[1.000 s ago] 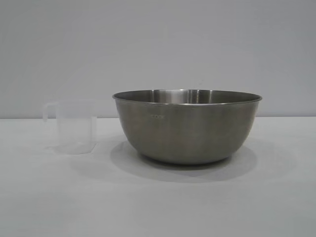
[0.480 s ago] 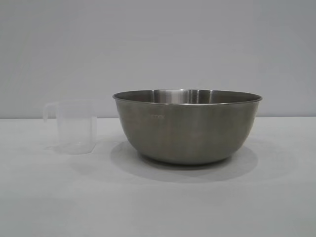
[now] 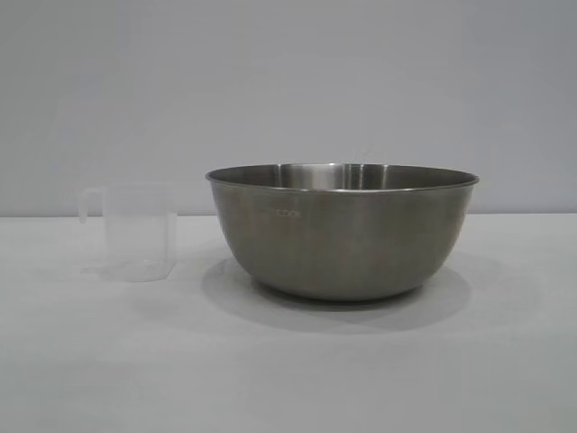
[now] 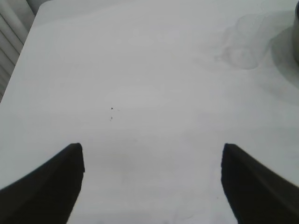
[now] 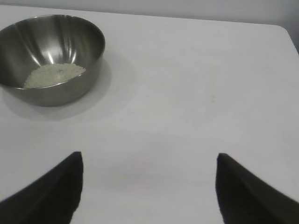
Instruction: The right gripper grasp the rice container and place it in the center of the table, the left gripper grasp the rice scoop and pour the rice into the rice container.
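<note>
From my station I saw the wide, round brushed stainless-steel rice container [image 3: 343, 233] standing upright on the plain white table [image 3: 288, 370], a little right of the middle in the exterior view, with faint lettering on its side. Just beside it, to that view's left and not touching it, stood the small translucent clear plastic rice scoop [image 3: 133, 233], upright, its handle turned away from the bowl. The scoop looked empty from that angle, though I could not be sure.

Neither arm showed in the exterior view. Through the right wrist camera I had the right gripper [image 5: 148, 186] hovering over bare tabletop, its two black pointed fingers [image 5: 51, 191] spread wide apart and holding nothing. The rice container [image 5: 51, 58] sat well apart from it, and inside lay the rice [image 5: 53, 74], a small mound of off-white grains against the bowl's floor.

Through the left wrist camera the left gripper [image 4: 152, 186] was likewise over bare table, its black fingers [image 4: 46, 189] spread wide with nothing between them. The rice scoop [image 4: 245, 44] showed faintly at a distance, with a dark edge of the bowl [image 4: 295, 32] next to it.
</note>
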